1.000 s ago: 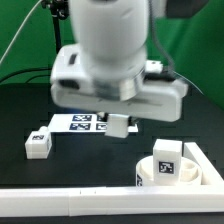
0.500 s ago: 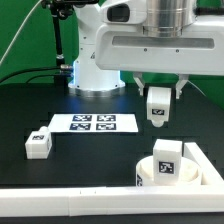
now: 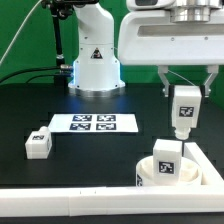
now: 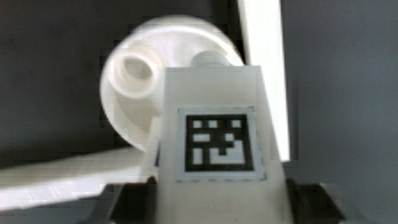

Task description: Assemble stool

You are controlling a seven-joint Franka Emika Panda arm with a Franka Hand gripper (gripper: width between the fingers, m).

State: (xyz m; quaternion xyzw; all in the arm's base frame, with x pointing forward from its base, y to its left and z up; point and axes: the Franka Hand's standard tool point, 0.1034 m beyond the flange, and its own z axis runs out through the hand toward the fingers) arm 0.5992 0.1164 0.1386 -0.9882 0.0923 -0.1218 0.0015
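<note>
My gripper (image 3: pixel 186 92) hangs at the exterior view's right, shut on a white tagged stool leg (image 3: pixel 184 110) that points down from its jaws. The leg is in the air, just above and slightly behind the round stool seat (image 3: pixel 146 173). Another leg (image 3: pixel 165 153) stands upright in the seat. A third leg (image 3: pixel 38 143) lies loose on the table at the exterior view's left. In the wrist view the held leg (image 4: pixel 217 125) fills the middle between the dark fingers (image 4: pixel 128 200), with the seat (image 4: pixel 143 80) beyond it.
The marker board (image 3: pixel 93 123) lies flat mid-table. A long white L-shaped bar (image 3: pixel 70 205) runs along the front edge and turns up beside the seat at the exterior view's right. The arm's white base (image 3: pixel 95 60) stands at the back.
The arm has swung from over the marker board to the exterior view's right, carrying the leg with it, and now holds it above the seat. The grip has not changed.
</note>
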